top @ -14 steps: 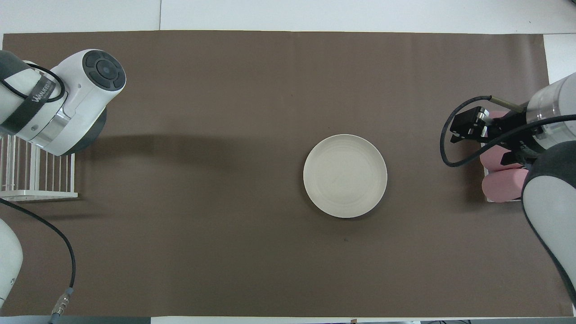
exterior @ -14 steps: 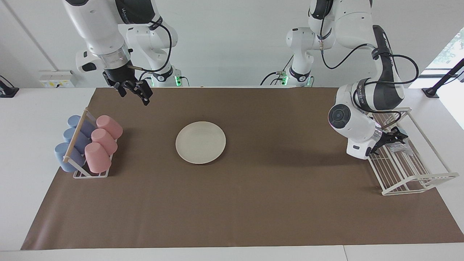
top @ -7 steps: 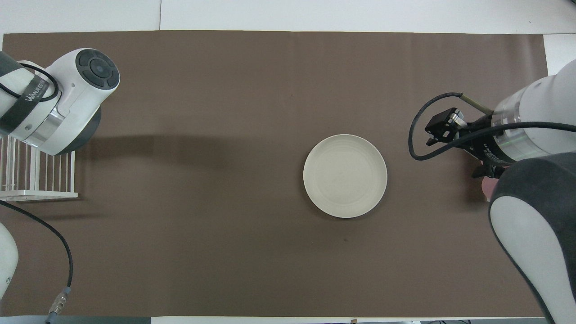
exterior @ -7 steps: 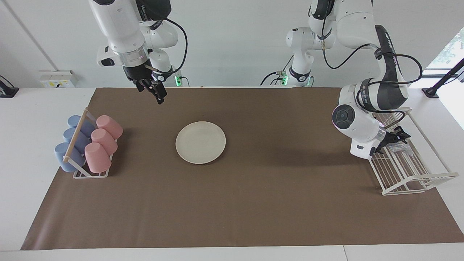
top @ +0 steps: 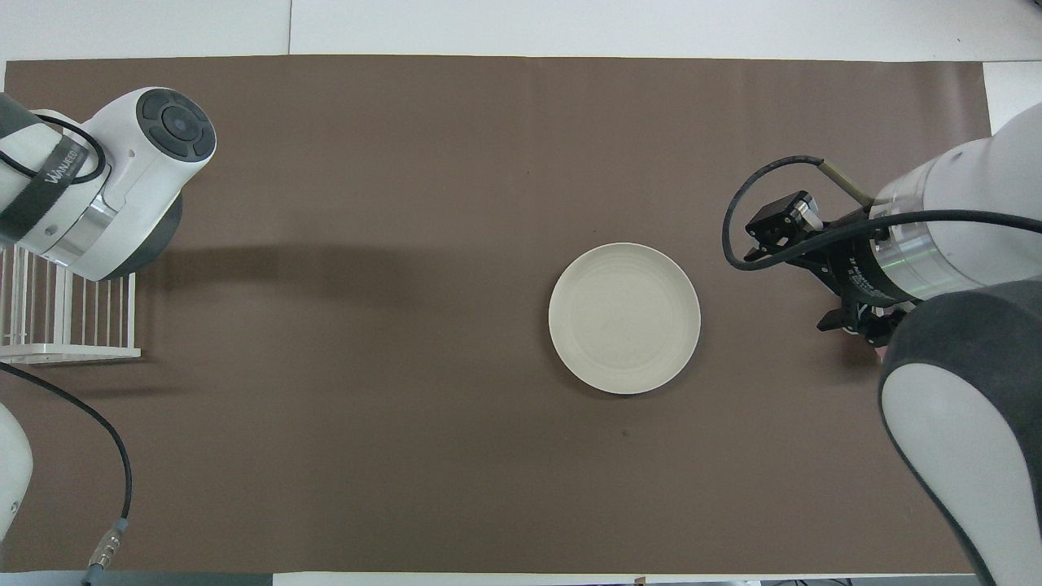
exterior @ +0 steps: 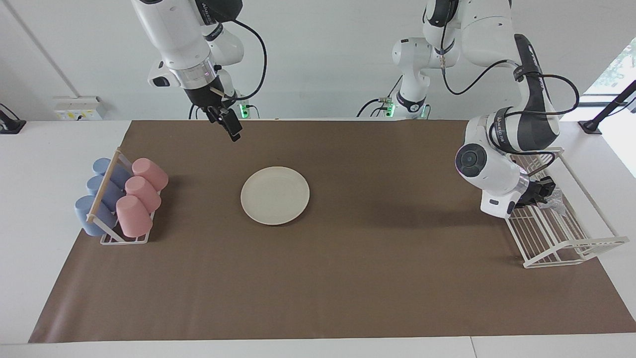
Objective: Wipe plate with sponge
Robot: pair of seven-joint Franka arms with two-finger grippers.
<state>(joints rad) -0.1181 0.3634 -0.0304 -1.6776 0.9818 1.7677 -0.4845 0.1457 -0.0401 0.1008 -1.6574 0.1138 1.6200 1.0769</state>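
The cream plate (exterior: 275, 195) (top: 624, 318) lies flat in the middle of the brown mat. The silvery sponge (exterior: 556, 201) rests in the white wire rack (exterior: 571, 248) at the left arm's end of the table. My left gripper (exterior: 546, 191) reaches down into that rack and is shut on the sponge; only a bit of mesh shows beside its fingers. In the overhead view the left wrist (top: 122, 187) hides both the gripper and the sponge. My right gripper (exterior: 214, 115) hangs open and empty above the mat, over the strip between the plate and the cup rack.
A low rack (exterior: 119, 233) with pink cups (exterior: 141, 191) and blue cups (exterior: 99, 189) lying on their sides stands at the right arm's end. The wire rack (top: 65, 325) has a raised rim. A black cable loops from the right wrist (top: 741, 236).
The left gripper's fingers closed on the sponge in the rack. The right arm swung away from above the cup rack toward the table's middle.
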